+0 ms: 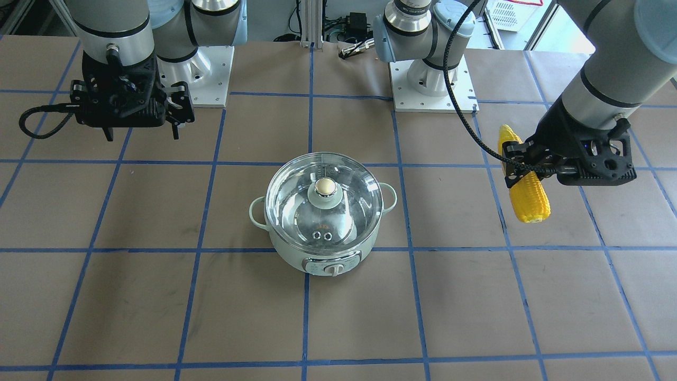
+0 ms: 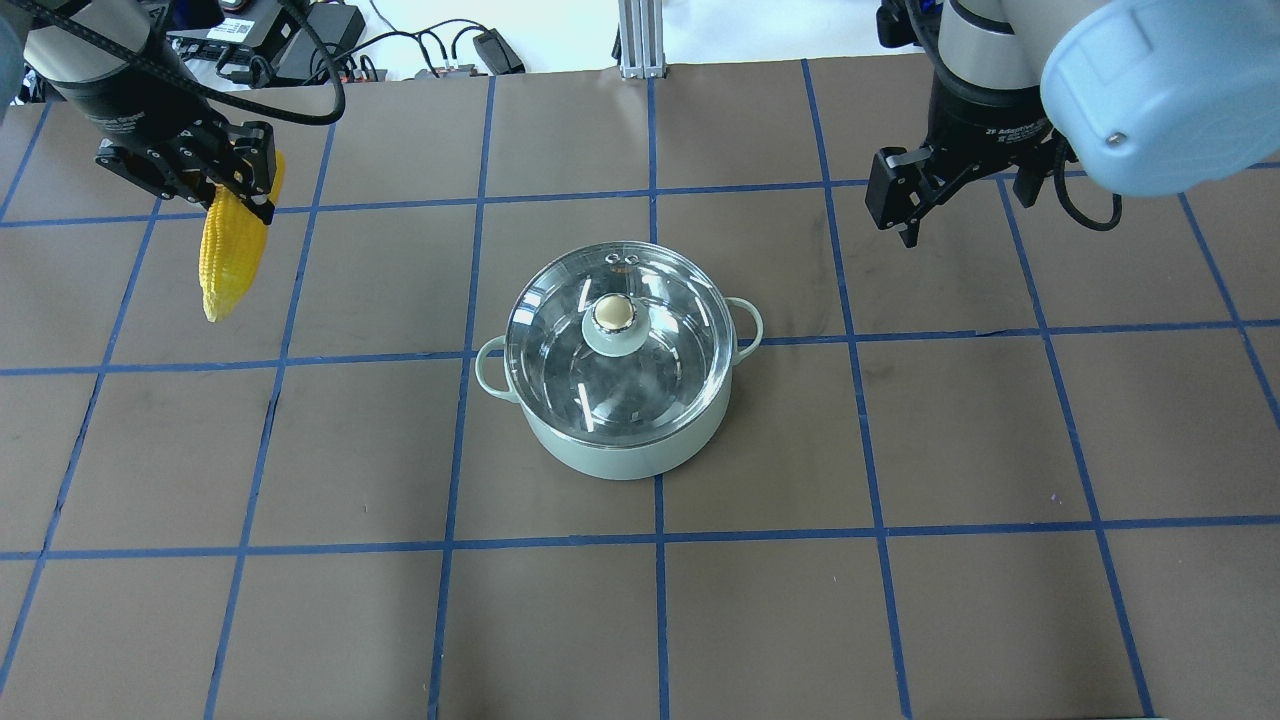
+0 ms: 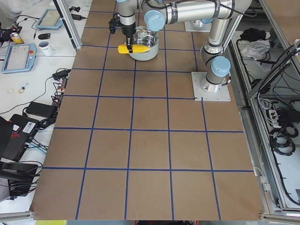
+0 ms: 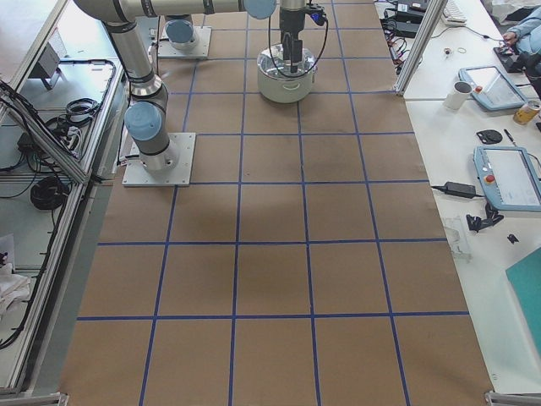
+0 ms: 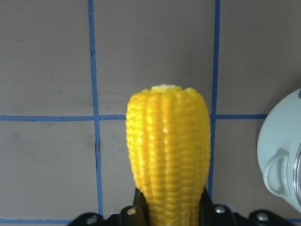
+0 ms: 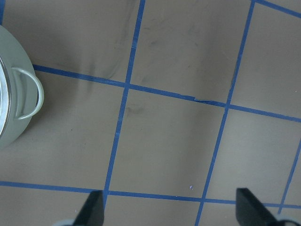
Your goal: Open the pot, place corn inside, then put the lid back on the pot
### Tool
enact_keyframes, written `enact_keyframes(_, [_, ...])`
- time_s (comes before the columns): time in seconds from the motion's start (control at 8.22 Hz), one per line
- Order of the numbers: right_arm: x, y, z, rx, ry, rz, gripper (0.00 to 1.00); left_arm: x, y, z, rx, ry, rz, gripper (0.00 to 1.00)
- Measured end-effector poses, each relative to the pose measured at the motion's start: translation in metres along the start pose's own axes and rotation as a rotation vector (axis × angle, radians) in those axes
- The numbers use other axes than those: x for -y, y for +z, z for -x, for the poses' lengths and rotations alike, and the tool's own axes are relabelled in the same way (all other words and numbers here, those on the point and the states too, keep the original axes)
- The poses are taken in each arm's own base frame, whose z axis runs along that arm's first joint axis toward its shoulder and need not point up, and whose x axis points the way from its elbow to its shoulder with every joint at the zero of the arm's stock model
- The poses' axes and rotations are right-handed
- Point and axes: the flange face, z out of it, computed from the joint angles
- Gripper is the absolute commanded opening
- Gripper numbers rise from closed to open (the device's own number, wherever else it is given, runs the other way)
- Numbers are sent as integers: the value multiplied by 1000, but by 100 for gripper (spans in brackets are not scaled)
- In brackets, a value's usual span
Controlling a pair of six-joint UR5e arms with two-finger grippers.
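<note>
Between the left jaws, the corn (image 1: 529,198), both ends protruding.

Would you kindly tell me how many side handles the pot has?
2. One handle is on the pot's side toward the robot's left, the other handle on the side toward its right; none appears hidden.
</note>
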Motion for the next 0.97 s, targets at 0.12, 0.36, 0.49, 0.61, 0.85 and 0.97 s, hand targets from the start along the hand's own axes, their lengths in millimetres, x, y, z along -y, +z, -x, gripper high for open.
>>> enact_keyframes(0.12, [1, -4, -1, -1, 4, -14, 100, 0, 0, 0, 1, 1, 1, 0])
enact_keyframes(0.36, [5, -11, -5, -13, 16, -58, 100, 0, 0, 0, 2, 2, -1, 0])
enact_keyframes(0.49, [6, -13, -7, -18, 19, -69, 100, 0, -1, -1, 2, 3, -3, 0])
enact_keyframes(0.61, [7, -13, -7, -21, 21, -73, 100, 0, -1, -1, 1, 3, -3, 0])
enact_keyframes(0.85, [7, -13, -8, -22, 22, -76, 100, 1, 0, -1, 0, 3, -2, 0])
enact_keyframes(0.97, [8, -13, -8, -22, 24, -80, 100, 1, 1, -1, 0, 3, -2, 0])
